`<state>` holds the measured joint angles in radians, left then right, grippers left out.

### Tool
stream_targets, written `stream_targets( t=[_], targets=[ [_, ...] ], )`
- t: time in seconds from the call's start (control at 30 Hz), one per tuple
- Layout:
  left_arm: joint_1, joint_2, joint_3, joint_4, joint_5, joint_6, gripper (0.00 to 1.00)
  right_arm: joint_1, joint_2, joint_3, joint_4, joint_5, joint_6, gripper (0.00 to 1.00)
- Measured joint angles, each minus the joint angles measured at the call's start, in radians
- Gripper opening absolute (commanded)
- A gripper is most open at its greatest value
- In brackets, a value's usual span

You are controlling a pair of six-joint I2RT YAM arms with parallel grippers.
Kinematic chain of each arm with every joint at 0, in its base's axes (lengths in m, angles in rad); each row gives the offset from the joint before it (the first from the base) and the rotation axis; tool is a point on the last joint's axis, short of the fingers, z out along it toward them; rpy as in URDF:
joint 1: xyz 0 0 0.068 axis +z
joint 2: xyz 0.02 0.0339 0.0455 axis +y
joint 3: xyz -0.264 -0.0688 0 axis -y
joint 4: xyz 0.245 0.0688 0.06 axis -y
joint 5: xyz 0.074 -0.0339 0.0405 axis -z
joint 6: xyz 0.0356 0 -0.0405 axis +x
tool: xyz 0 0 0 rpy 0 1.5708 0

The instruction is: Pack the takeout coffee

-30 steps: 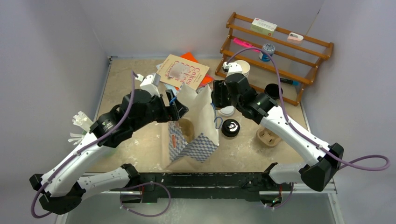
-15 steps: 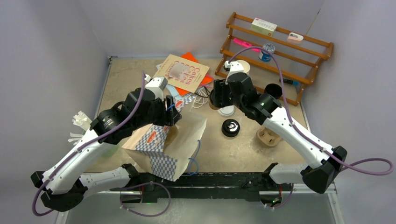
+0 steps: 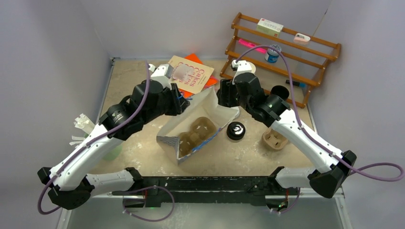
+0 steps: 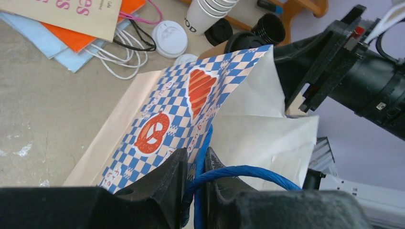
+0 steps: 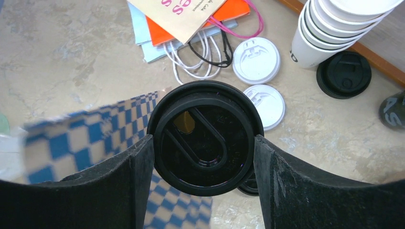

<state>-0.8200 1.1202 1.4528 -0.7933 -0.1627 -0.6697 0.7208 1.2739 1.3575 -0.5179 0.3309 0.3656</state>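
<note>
- Left wrist view: the left pincer (image 4: 195, 164) is pinching the bag's blue handle (image 4: 248, 171), its fingers nearly pressed together on the cord.
- The checkered bag (image 3: 212, 109) is held up by its handle, its mouth gaping upward and a carrier (image 3: 198, 132) showing inside.
- The right pincer (image 5: 204, 143) is gripping the black cup (image 5: 205, 119) by its sides, spread wide around it.
- The cup is hanging at the bag's far edge, with white lids (image 5: 256, 60) lying beyond it.
</note>
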Motion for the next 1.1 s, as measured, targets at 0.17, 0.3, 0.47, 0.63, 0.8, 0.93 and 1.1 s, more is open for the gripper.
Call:
stream_targets(
  t=[0.17,0.3,0.47,0.63,0.8,0.93,1.1],
  targets=[
    [0.011,-0.134,-0.188,0.095,-0.095,-0.103,0.16,0.000,0.001,0.000,-0.001,0.034,-0.003,0.43],
    [0.021,-0.207,-0.274,0.089,-0.149,-0.143,0.47,0.000,0.042,0.055,-0.021,0.060,-0.010,0.43],
    [0.022,-0.106,-0.188,0.027,-0.125,-0.079,0.69,0.000,0.094,0.126,-0.020,0.090,-0.015,0.43],
    [0.022,0.033,-0.075,-0.108,-0.072,-0.012,0.75,0.000,0.089,0.126,-0.023,0.097,-0.015,0.43],
    [0.022,0.029,-0.061,-0.268,-0.035,0.021,0.78,0.000,0.065,0.122,-0.024,0.098,-0.015,0.43],
    [0.023,0.010,-0.021,-0.371,-0.004,0.035,0.82,0.000,0.047,0.113,-0.023,0.092,-0.014,0.43],
    [0.022,-0.018,-0.003,-0.461,0.025,0.047,0.82,0.000,0.039,0.087,-0.023,0.065,-0.011,0.43]
  ],
)
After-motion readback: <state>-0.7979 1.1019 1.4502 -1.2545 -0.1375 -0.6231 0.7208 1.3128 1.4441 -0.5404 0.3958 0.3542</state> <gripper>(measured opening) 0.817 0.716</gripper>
